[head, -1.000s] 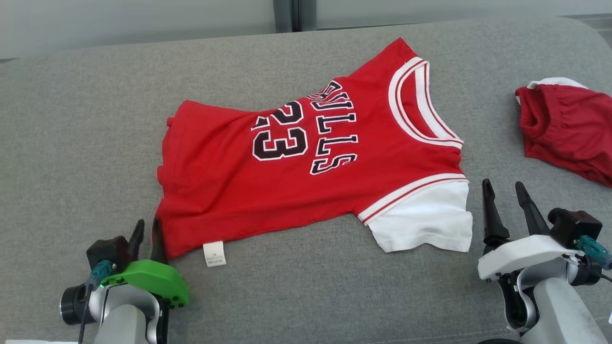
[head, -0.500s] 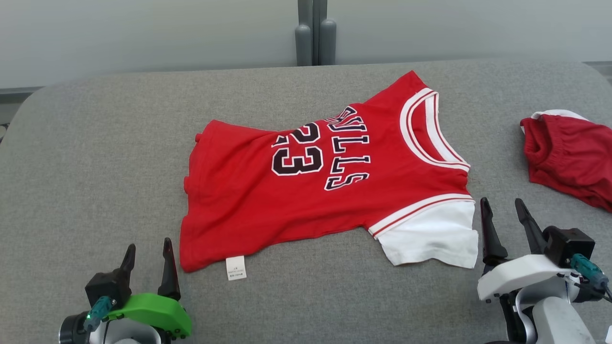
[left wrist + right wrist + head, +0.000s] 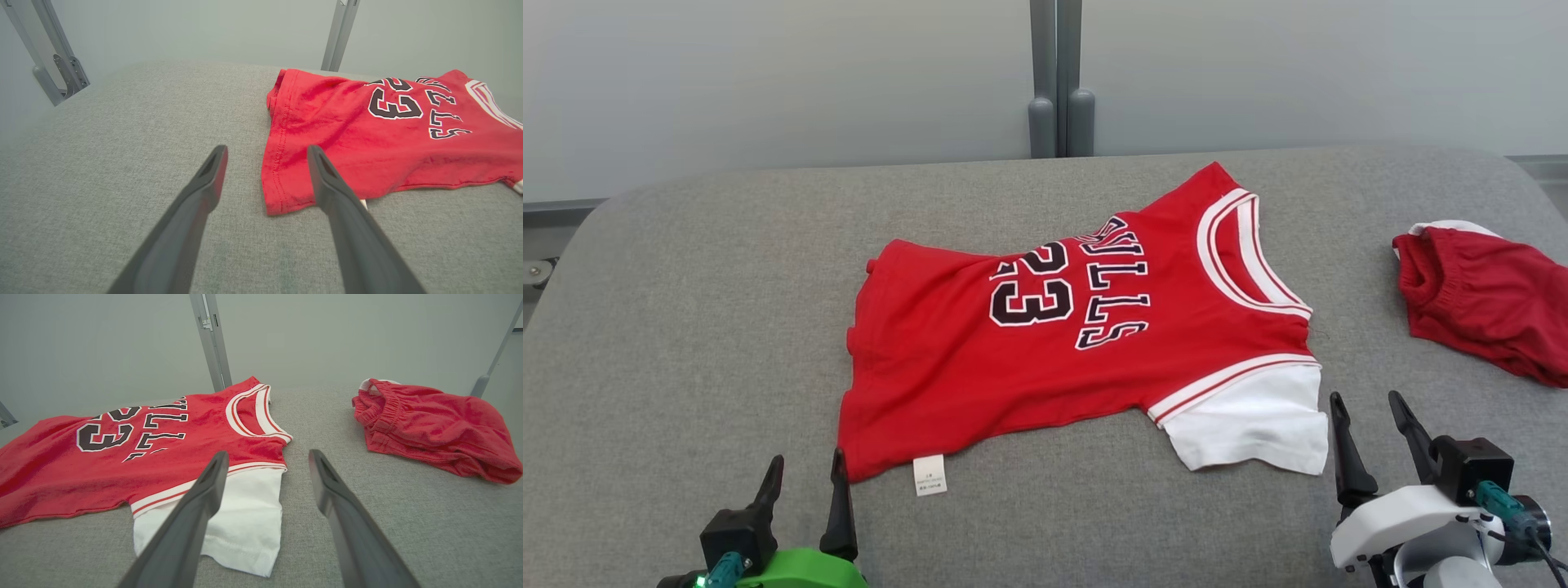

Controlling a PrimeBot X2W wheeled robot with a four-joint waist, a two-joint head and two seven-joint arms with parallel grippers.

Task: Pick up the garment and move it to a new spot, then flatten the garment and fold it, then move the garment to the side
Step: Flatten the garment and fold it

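jersey point(image 3: 1078, 327) centred on bench point(image 3: 686, 327), collar to the right, shorts point(image 3: 1478, 318) well apart at right edge, left pincer point(image 3: 807, 457) just before jersey's near-left hem corner, right pincer point(image 3: 1365, 398) beside near sleeve, post point(image 3: 1058, 82) behind bench

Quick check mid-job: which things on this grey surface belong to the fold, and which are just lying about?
Job: red jersey, spread out; left gripper, open, by its hem corner; right gripper, open, by its white sleeve.
Lying about: red shorts, bunched, apart from the jersey; metal post behind the grey surface.
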